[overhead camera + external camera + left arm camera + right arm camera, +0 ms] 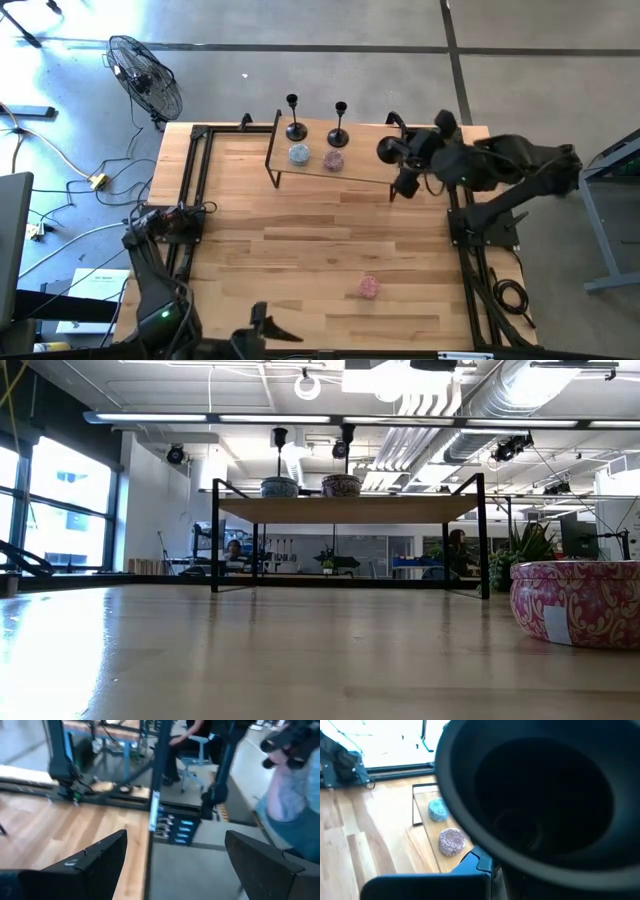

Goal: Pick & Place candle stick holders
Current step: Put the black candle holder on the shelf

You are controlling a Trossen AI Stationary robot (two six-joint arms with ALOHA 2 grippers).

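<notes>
Two black candle stick holders (292, 122) (340, 126) stand upright on their round bases on a low wooden shelf (365, 172) at the table's far side. My right gripper (402, 160) hovers over the shelf's right end, shut on a third holder (388, 150). That holder's flared hollow base (535, 795) fills the right wrist view. My left gripper (262, 325) moves open and empty at the table's near left; its fingers stand wide apart in its wrist view (175, 860). My right gripper holds the third candle stick holder lifted clear above the shelf's right end. The holder is tipped so that the underside of its base (535, 795) faces the wrist camera. The base hides the place of contact, so I cannot tell which part the fingers (427, 885) have.
A blue tin (299, 154) and a pink tin (334, 159) sit on the shelf in front of the two standing holders. Another pink tin (369, 288) sits on the table near the front, right of centre, and shows large in the low view (580, 600). Black frame rails run along both table sides.
</notes>
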